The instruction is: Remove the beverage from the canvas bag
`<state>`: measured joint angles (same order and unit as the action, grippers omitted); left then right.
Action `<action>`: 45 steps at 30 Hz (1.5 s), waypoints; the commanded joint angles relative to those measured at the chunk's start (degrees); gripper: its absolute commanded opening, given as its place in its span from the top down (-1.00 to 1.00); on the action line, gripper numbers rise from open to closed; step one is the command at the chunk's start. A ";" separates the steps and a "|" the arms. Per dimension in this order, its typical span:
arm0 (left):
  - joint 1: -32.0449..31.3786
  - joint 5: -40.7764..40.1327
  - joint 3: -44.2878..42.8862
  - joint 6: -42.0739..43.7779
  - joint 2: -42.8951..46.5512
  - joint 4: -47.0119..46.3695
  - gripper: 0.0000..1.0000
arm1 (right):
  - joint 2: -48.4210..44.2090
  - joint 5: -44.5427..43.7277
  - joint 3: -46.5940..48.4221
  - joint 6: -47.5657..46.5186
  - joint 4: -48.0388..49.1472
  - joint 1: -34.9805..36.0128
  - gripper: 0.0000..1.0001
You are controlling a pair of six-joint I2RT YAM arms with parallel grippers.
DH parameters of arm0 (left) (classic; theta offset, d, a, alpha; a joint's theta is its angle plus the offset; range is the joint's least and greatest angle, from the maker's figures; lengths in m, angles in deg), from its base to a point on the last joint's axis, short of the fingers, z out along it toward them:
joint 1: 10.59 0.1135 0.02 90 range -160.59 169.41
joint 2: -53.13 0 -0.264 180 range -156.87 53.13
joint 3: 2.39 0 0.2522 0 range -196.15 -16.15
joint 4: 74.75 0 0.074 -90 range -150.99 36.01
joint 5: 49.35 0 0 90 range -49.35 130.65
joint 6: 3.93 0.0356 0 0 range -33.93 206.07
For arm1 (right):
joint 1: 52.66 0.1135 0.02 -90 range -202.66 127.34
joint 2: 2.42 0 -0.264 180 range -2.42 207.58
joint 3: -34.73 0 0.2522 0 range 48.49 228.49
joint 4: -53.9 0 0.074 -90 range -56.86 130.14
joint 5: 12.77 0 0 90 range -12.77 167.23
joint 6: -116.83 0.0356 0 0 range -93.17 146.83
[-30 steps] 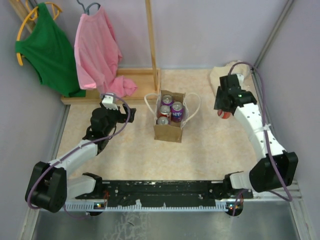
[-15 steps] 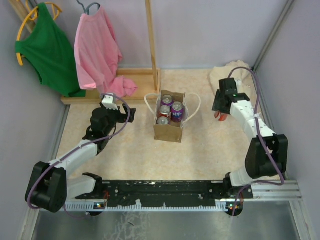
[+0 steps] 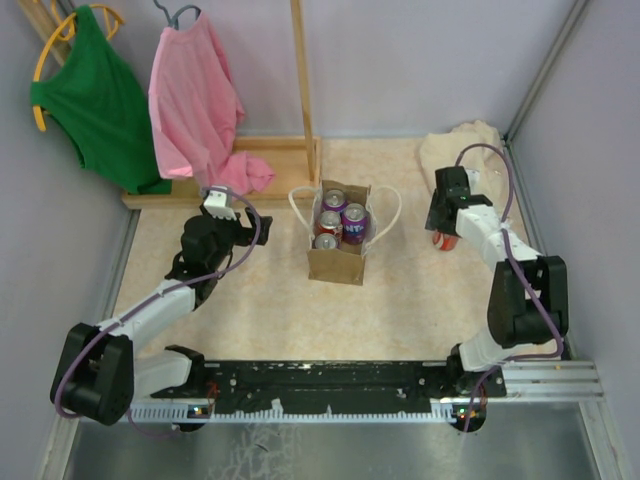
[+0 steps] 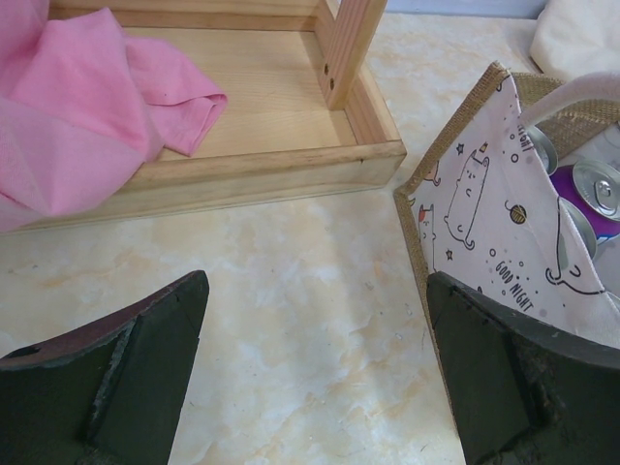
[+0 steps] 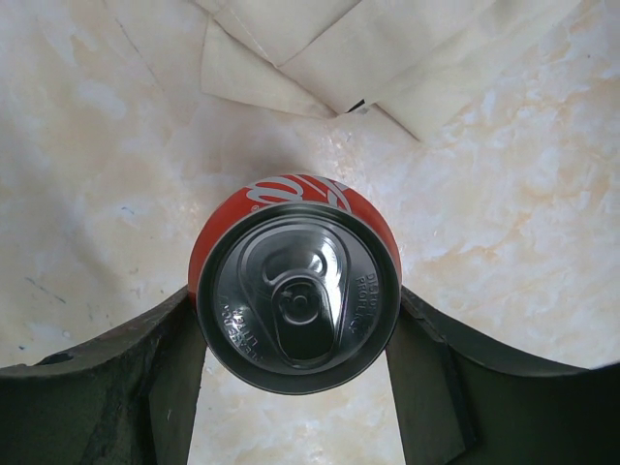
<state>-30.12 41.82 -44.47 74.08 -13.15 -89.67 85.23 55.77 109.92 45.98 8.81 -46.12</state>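
Marbled tabletop [image 3: 270, 310], right side: right gripper [image 5: 295, 308] clamps an upright red can [image 5: 298, 291], well right of the canvas bag [image 3: 335, 262]; left gripper [image 4: 315, 291] gapes empty beside the bag.

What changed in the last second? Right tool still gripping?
The right tool, shut on the red can, has shifted slightly towards the near edge as its elbow drew in; nothing taken or released. The left tool, open beside the canvas bag, and the cans inside stayed put.
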 commanded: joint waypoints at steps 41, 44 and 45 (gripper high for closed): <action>-0.42 2.50 -0.60 -0.27 -1.58 -1.64 -0.99 | -20.98 -3.67 13.62 1.69 0.74 1.56 -0.51; -0.42 2.76 -0.69 -0.57 -1.95 -2.11 -0.99 | -22.87 -4.17 18.18 1.16 -2.15 7.54 -0.40; -0.40 2.95 -0.69 -0.70 -2.12 -2.31 -0.99 | -22.76 -4.29 19.62 1.15 -3.24 9.82 -0.40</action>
<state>-30.12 43.50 -44.47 74.06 -14.68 -89.72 64.45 52.17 123.03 47.58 8.76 -43.45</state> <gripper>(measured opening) 0.998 0.713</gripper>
